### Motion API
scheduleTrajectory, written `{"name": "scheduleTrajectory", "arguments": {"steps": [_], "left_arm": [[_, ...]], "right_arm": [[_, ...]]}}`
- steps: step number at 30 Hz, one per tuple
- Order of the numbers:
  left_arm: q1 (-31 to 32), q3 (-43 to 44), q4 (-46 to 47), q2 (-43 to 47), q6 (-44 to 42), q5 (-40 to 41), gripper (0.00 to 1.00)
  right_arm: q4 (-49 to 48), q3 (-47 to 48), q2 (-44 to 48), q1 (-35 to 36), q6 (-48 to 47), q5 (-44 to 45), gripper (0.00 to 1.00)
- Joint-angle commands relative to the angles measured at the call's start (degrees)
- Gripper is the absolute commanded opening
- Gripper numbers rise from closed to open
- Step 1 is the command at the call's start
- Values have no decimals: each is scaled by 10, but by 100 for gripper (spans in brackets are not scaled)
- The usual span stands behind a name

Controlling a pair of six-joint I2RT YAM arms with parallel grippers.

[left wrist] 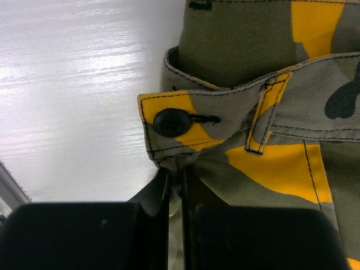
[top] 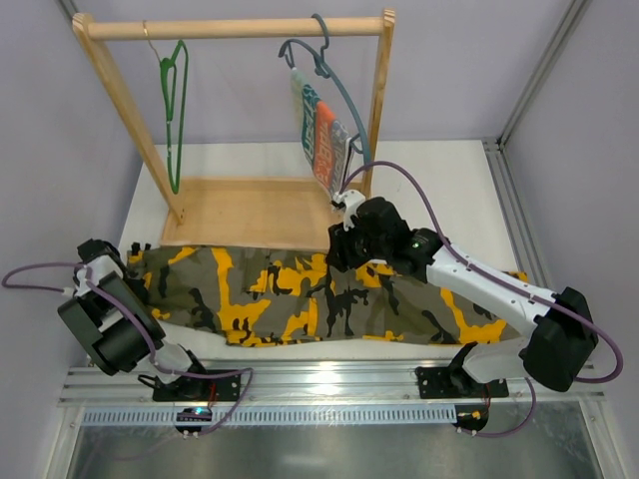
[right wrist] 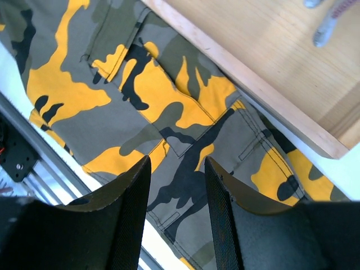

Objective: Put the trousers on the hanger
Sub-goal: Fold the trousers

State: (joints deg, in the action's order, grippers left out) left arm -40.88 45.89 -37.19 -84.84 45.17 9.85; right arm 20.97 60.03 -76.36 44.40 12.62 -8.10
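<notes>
left gripper pinching trousers waistband, black button

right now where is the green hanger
In the top view the green hanger hangs on the wooden rack, at the left end of its rail, behind the trousers.

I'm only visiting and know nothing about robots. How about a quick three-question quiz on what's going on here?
1. True or false: the green hanger hangs on the wooden rail.
2. Which pinch the trousers: (a) left fingers, (b) right fingers?
3. Fill in: the pinched corner carries a black ____.
Key: 1 true; 2 a; 3 button.
</notes>
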Motion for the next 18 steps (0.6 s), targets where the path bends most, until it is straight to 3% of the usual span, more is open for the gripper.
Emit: {"name": "scheduleTrajectory", "arguments": {"steps": [1, 5, 9, 13, 16, 17, 18], "left_arm": [[-4, 30, -38, -28, -27, 40, 0], [-3, 61, -77, -26, -49, 83, 0], [-3, 82, -107, -21, -64, 120, 0], [-3, 89, -131, -20, -58, 139, 1], [-4, 109, -150, -28, -45, 160, 13], [-3, 116, -163, -30, -38, 162, 30], [-4, 125, -169, -31, -34, 163, 38]], "right_arm": [[-4, -6, 17, -9, 42, 57, 47], [6, -32, 10, -38, 85, 119, 47], [26, -61, 10, -84, 202, 213, 47], [127, -51, -11, -127, 325, 272, 46], [207, -19, -29, -146, 402, 304, 45], [219, -12, -35, -149, 432, 307, 45], [225, -13, -36, -152, 442, 308, 45]]}}
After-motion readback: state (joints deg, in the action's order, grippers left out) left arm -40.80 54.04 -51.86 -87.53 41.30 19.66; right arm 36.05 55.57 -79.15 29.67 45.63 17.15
